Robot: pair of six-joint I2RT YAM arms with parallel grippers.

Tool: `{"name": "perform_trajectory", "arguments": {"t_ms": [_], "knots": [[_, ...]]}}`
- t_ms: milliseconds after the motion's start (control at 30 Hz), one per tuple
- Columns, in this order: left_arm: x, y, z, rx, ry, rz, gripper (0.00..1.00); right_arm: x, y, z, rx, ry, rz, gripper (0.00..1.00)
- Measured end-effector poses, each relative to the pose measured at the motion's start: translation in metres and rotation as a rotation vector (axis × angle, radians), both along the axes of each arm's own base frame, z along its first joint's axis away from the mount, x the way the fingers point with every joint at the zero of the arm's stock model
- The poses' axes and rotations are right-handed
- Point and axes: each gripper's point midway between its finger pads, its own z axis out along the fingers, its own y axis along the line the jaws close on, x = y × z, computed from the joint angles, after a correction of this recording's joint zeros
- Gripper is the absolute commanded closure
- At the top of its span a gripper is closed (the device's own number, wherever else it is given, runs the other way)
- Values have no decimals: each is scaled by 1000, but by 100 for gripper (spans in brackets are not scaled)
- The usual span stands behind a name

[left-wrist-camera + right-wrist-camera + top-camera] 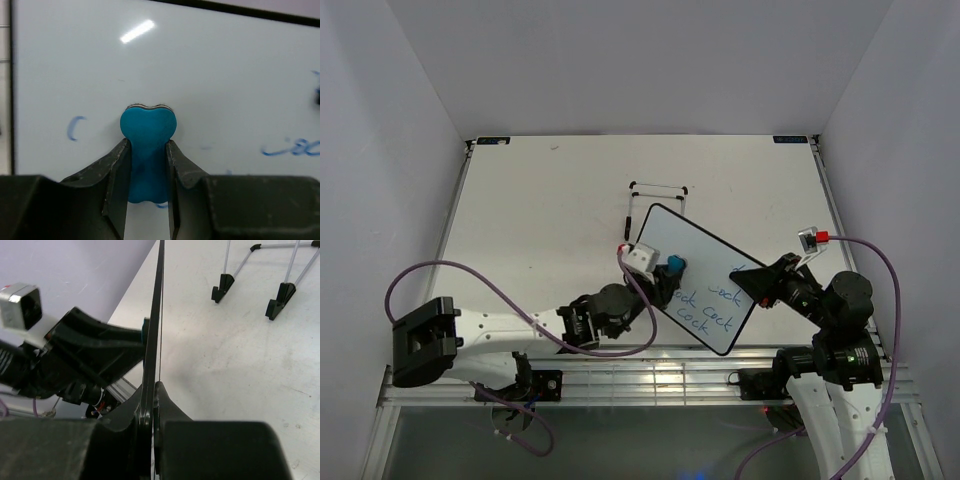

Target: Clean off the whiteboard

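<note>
Right end effector (151,390) around whiteboard (705,258) edge

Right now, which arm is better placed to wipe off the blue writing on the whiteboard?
Left. The left gripper holds the blue eraser against the whiteboard, close to the writing. The right gripper is shut on the board's edge, propping it up, so it isn't free.

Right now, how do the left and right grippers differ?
The left gripper holds the eraser against the face of the whiteboard; the right gripper clamps its edge. The left gripper's jaws stand apart around the eraser; the right gripper's are nearly together on the thin whiteboard. Both are gripping something.
</note>
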Motion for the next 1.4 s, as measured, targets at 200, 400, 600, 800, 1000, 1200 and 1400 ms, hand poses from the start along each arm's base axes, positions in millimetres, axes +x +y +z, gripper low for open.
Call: {"name": "perform_trajectory", "arguments": {"t_ms": [200,400,600,800,1000,1200,1400], "knots": [[-61,-78,22,6,-54,-161,91,9,-3,3,0,-21,-34,92],[-70,-87,28,-6,-60,-175,91,10,-2,5,1,-27,-24,92],[-3,-27,36,-56,-46,-22,91,6,0,12,9,-40,-8,92],[59,41,26,-49,-41,186,91,4,0,14,24,-26,-6,92],[62,40,17,-30,-30,176,93,5,0,11,23,-4,-8,92],[51,26,7,-8,-17,138,93,6,0,8,20,13,-14,92],[24,4,6,13,-31,50,93,7,0,7,20,23,-16,92]]}}
